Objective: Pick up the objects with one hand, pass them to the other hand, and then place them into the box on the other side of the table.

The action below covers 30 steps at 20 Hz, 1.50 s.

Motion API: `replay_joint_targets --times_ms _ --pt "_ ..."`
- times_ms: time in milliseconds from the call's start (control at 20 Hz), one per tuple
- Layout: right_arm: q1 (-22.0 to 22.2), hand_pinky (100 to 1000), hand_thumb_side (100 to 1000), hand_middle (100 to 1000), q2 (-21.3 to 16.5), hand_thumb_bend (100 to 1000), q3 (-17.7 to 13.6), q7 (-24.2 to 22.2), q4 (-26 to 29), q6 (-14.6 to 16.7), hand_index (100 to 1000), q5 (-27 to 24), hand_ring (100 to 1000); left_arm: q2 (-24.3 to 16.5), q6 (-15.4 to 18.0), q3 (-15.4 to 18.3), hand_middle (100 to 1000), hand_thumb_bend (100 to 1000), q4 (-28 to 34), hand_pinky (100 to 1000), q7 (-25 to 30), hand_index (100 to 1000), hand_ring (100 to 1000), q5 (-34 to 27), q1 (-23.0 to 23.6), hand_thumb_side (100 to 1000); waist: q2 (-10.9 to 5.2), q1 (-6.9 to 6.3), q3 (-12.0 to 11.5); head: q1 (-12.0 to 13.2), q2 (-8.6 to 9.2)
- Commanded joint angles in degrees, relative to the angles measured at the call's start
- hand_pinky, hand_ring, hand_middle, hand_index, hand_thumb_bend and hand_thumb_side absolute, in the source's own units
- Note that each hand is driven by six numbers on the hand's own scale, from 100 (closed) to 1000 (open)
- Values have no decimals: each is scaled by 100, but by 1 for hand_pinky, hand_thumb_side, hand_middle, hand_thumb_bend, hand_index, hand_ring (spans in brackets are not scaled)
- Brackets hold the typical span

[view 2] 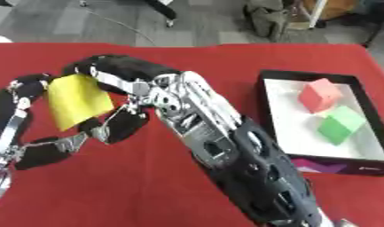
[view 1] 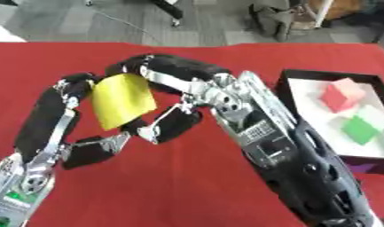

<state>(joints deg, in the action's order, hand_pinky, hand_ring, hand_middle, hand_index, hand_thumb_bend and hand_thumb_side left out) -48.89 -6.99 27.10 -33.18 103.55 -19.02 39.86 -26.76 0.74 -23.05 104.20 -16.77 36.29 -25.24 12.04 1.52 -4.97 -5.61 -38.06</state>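
Observation:
A yellow block (view 1: 123,99) hangs above the red table between my two hands. My left hand (view 1: 47,115) rises from the lower left, with one finger curled at the block's upper left corner and the thumb under its lower edge. My right hand (view 1: 218,95) reaches in from the lower right; its fingers arch over the block's top and its thumb comes up beneath it. Both hands touch the block. At the right stands the black box (view 2: 264,102) with a white floor, and a red cube (view 2: 319,95) and a green cube (view 2: 340,125) lie inside it.
The red tablecloth (view 1: 171,186) covers the whole table. Beyond its far edge is grey floor with chair legs and dark gear (view 2: 264,20). My right forearm (view 2: 256,177) crosses the table's lower middle, close to the box's left side.

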Motion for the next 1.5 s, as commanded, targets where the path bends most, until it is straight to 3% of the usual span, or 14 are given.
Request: replay_joint_targets --times_ms 50,300,450,600,750,900,1000,1150,1500 --pt "-66 880 100 507 -218 100 -155 304 184 -163 576 -144 894 -113 -301 185 688 341 -239 682 -135 869 644 -264 64 589 -81 -28 4 -19 80" --pt "39 881 100 496 -309 100 -307 582 264 -362 563 -280 894 -145 -875 292 735 443 -422 710 -150 902 689 -707 141 672 -78 -34 21 -8 94" --pt "145 883 100 496 -398 100 -470 732 341 -489 563 -383 901 -224 -1318 328 739 464 -164 714 -83 902 693 -740 200 682 -75 -41 37 2 111" --pt "300 886 100 496 -576 100 -710 907 425 -643 566 -537 911 -300 -1496 450 740 462 -27 712 -78 902 693 -724 302 701 -69 -43 52 11 136" --pt "518 889 100 500 -829 100 -1033 1169 487 -841 572 -716 922 -347 -1576 607 734 401 37 705 -219 892 686 -745 412 711 -61 -44 68 33 163" --pt "819 889 100 509 -1137 100 -1521 1653 480 -1094 583 -771 928 -364 -1660 811 709 172 106 679 -560 854 662 -908 532 657 -51 -43 81 60 200" --pt "1022 886 100 521 -1348 100 -1863 2046 382 -1275 598 -655 930 -351 -1682 960 690 100 162 663 -813 822 643 -1121 598 643 -47 -41 90 76 224" --pt "1285 879 100 547 -1603 100 -2316 2561 124 -1572 626 -491 937 -287 -1583 1193 659 100 240 641 -1138 765 617 -1517 668 677 -43 -39 99 62 270" --pt "1727 876 100 570 -1884 100 -3119 3385 -429 -2119 649 -8 942 -184 -1300 1533 655 100 269 643 -1631 755 612 -1936 740 687 -34 -53 113 -37 345"
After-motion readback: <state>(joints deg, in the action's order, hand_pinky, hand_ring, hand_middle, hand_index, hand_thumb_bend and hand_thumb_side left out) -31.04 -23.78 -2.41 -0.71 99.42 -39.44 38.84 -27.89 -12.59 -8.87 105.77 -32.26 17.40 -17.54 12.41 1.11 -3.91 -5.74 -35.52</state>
